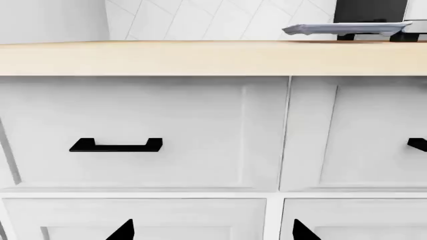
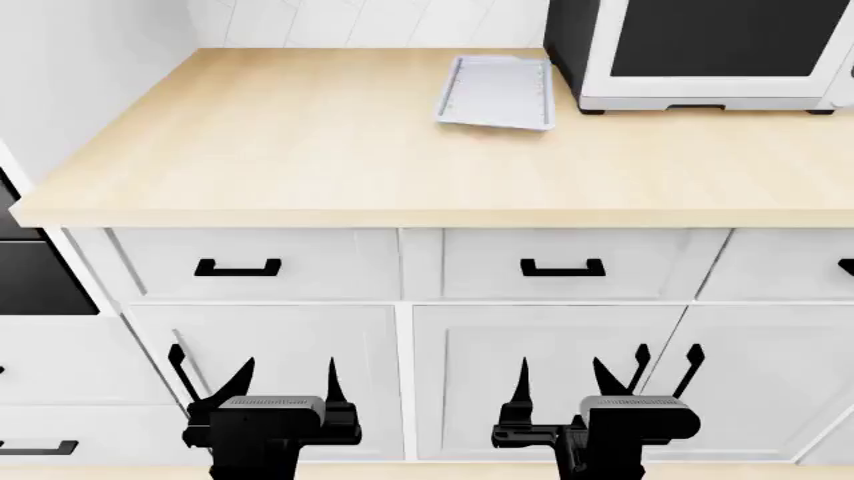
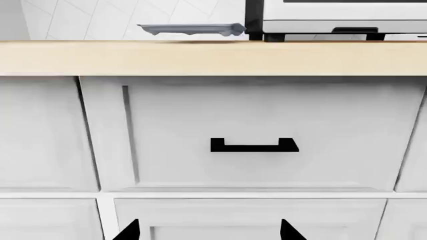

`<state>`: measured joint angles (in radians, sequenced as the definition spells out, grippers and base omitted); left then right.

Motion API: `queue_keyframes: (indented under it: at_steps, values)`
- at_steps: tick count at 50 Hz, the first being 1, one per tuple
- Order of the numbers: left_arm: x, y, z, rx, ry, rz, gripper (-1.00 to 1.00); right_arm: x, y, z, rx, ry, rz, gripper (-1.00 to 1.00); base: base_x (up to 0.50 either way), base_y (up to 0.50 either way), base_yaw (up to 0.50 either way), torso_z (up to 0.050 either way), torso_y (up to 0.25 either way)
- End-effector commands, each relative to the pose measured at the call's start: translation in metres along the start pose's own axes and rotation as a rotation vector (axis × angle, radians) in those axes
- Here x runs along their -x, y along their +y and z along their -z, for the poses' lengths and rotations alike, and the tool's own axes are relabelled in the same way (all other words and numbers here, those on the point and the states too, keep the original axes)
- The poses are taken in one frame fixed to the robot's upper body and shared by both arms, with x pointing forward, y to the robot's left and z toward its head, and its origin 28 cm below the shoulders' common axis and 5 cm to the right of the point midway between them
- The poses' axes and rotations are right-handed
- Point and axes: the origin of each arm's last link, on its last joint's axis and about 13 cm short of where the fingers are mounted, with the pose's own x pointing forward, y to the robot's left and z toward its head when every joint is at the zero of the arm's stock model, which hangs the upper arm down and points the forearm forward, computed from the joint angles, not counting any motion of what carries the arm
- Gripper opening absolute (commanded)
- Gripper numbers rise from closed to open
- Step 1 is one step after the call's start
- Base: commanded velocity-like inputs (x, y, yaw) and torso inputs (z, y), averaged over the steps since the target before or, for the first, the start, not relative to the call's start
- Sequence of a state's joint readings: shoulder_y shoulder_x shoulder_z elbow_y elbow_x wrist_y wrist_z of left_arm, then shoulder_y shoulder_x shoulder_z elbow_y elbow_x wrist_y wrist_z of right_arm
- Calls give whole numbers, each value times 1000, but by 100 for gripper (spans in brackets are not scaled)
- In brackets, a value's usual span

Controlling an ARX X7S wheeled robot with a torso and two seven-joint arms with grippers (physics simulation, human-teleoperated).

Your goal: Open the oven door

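Smooth light wood surface, matt white painted drawers, matt black handles, dull grey metal tray

The glossy black oven door shows only as a dark sliver cut by the head view's edge, well off to the outer side of the left gripper's spread jaws; no window or handle can be made out. The white-framed countertop appliance with a dark window, far beyond the right gripper's spread jaws, loses its top and one side to the frame. In both wrist views only black jaw tips poke in.
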<state>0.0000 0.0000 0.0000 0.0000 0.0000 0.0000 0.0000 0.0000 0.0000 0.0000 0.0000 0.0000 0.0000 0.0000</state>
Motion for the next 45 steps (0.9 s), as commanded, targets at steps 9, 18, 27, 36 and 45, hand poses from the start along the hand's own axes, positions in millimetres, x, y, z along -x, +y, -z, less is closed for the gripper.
queue_keyframes:
  at_steps: [9, 18, 27, 36, 45]
  values:
    - [-2, 0, -1, -1, 0, 1, 100, 0, 1, 0, 19, 1, -3, 100, 0, 0, 0, 0, 0]
    - [4, 3, -12, -3, -40, -12, 100, 4, -2, -13, 21, -68, -2, 100, 0, 0, 0, 0, 0]
    - [12, 6, -33, -51, -126, -32, 100, 11, -6, -35, -29, -135, -9, 100, 0, 0, 0, 0, 0]
    - [18, 7, -45, -57, -176, -38, 100, 14, -9, -48, -23, -231, 8, 100, 0, 0, 0, 0, 0]
    - [23, 7, -59, -71, -234, -46, 100, 21, -13, -63, -29, -328, 30, 100, 0, 0, 0, 0, 0]
